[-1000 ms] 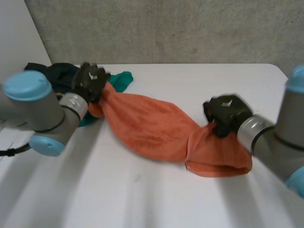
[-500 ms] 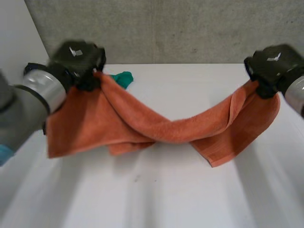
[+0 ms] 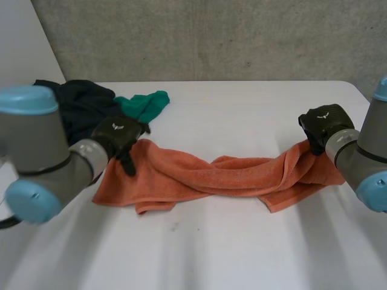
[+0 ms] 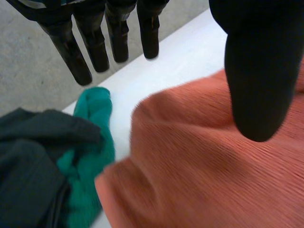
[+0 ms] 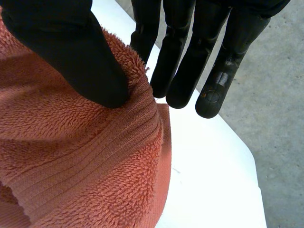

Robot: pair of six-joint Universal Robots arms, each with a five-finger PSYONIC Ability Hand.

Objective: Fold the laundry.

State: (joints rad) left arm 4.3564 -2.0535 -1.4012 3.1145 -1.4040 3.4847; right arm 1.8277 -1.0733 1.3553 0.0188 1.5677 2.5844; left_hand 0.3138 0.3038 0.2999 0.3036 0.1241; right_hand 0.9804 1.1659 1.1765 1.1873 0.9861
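Grey arms [image 3: 45, 148] with rounded light-blue caps [image 3: 27, 99]; left hand [image 3: 118, 136] and right hand [image 3: 323, 124] black, each bearing a white mark.

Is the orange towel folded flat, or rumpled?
Not folded: the orange towel lies twisted and bunched lengthwise across the table.

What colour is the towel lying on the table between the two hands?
Orange. The towel shows best in the head view.

The orange terry towel [image 3: 205, 175] lies lengthwise across the white table [image 3: 242, 254]; the green cloth [image 3: 145, 106] and dark garment pile [image 3: 78, 106] lie behind its left end.
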